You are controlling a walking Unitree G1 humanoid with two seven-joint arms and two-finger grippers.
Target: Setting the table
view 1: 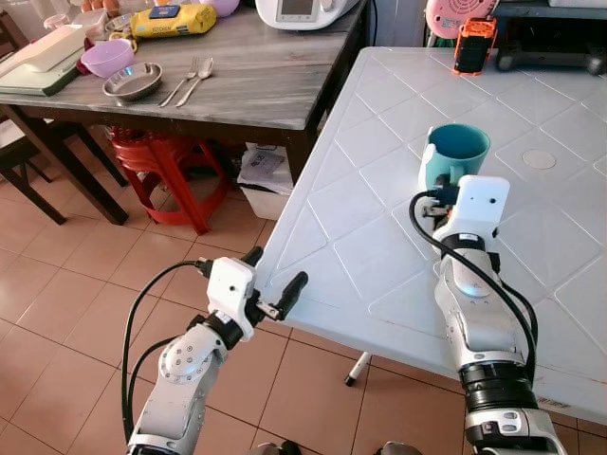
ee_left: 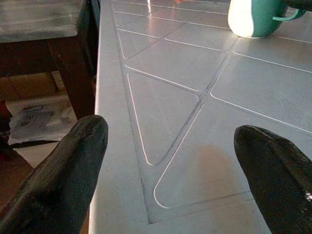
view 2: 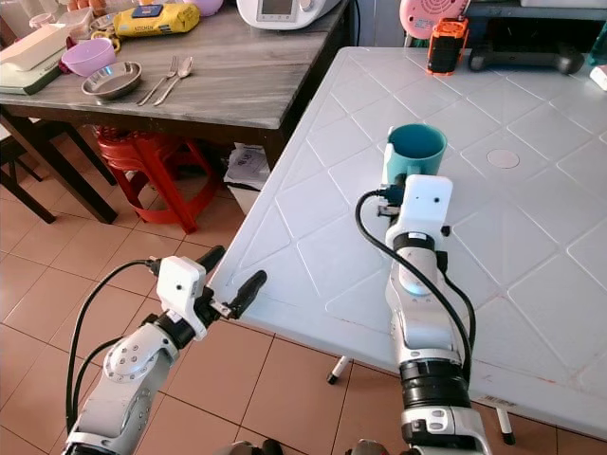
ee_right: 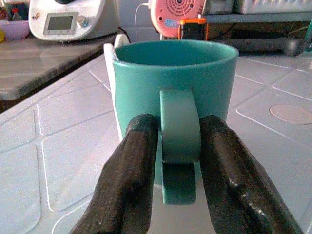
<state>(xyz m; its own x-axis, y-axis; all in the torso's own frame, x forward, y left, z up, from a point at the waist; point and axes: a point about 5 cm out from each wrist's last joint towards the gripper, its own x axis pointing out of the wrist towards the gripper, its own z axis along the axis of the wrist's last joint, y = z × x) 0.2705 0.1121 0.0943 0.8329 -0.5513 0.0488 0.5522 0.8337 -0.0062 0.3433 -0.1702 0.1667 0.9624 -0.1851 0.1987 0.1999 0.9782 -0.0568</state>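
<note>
A white plastic table (view 1: 379, 237) moulded with raised triangular panels fills the right of the scene, and on it stands an upright teal ceramic mug (view 1: 455, 154) with a white side, well in from the near edge. The right gripper (ee_right: 178, 146) reaches over the tabletop with its two black fingers (ee_right: 131, 180) closed around the mug's handle, one on each side. The left gripper (view 1: 278, 275) hovers at the table's near left corner, fingers spread wide with nothing between them. At the far end of the white table sits an orange and black device (view 1: 474, 45), with a pink round fan (view 1: 457, 13) beyond the table. Beside it, to the left, stands a dark-legged grey wooden table (view 1: 256, 85) carrying a steel bowl (view 1: 132, 82), a purple plastic bowl (view 1: 107, 57), a fork and spoon (view 1: 191, 81), a yellow packet (view 1: 174, 19) and a white kitchen appliance (view 1: 303, 11). A red plastic stool (view 1: 166, 161) stands beneath it on the terracotta tiled floor (view 1: 76, 284).
</note>
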